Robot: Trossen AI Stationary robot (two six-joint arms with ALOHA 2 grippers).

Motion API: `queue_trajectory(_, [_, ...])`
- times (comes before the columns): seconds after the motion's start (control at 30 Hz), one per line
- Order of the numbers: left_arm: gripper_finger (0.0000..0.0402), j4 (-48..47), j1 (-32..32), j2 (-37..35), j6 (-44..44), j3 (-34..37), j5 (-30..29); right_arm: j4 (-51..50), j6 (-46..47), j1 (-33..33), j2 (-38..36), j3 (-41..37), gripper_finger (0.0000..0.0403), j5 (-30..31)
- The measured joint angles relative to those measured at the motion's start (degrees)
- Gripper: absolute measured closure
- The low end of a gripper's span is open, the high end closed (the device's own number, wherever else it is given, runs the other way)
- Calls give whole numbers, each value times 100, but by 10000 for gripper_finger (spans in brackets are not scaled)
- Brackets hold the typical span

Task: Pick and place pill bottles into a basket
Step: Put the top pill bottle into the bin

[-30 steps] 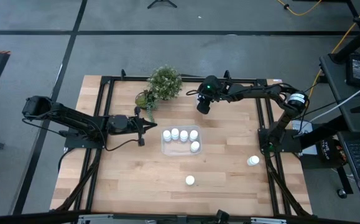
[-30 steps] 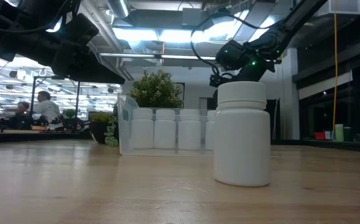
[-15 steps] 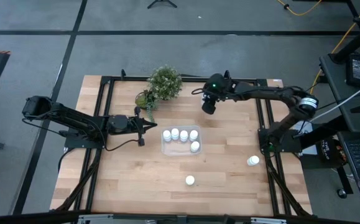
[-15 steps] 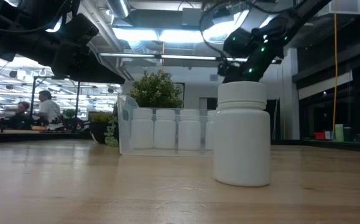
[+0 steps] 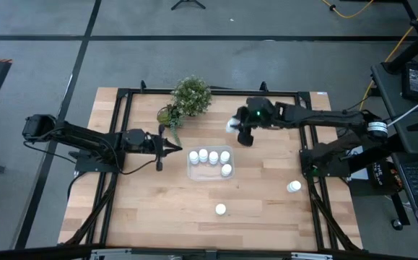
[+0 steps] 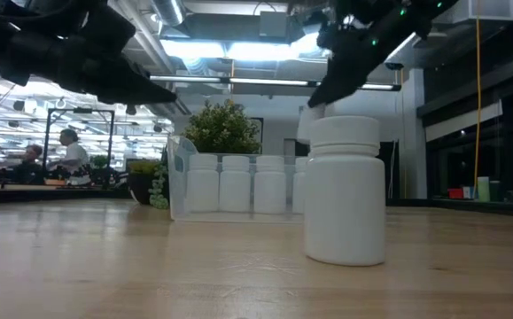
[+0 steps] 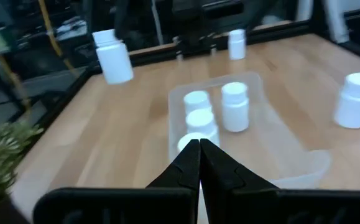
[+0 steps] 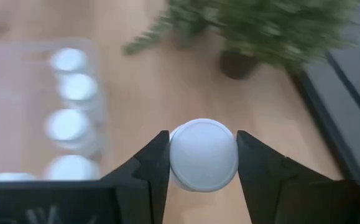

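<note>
**Ana:** Right wrist view first: the right gripper (image 8: 203,155) has its two fingers clamped on the sides of a pill bottle (image 8: 203,154), cap facing the lens. From above, that gripper (image 5: 243,130) hangs over the table at about one o'clock from the basket (image 5: 191,172), near it but not over it.

**Ben:** And the basket's contents?

**Ana:** Five bottles: four in a row along the far side (image 5: 209,155) and one at the four o'clock corner (image 5: 227,170). Two loose bottles stand on the wood, one at six o'clock from the basket (image 5: 221,209), one well apart at four o'clock near the table frame (image 5: 294,187).

**Ben:** The left arm?

**Ana:** Left gripper (image 5: 161,146) waits at nine o'clock from the basket, fingers pressed together, holding nothing.

**Ben:** What could go wrong?

**Ana:** The free floor is small, I'd judge. A descent onto a standing cap could topple a bottle or nudge the light tray. A release too high might let the bottle bounce out.

**Ben:** Anything hard to make out?

**Ana:** The clear walls barely show from above. In the low view the nearest loose bottle (image 6: 345,190) blocks part of the basket, so the fifth bottle is mostly hidden. The plant (image 5: 190,96) sits at eleven o'clock, apart from the route.
</note>
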State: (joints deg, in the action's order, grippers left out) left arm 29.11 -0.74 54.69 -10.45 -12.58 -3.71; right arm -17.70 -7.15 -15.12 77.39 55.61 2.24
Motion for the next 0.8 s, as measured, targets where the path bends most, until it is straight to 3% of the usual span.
queue_trajectory(0.4, [400, -285, -23, -143, 66, 0, -143, -153, 548, 1505, -16, 161, 256, 664])
queue_trajectory(0.8, [399, -311, -23, -143, 86, 0, -161, -438, 731, 2344, 320, 987, 256, 741])
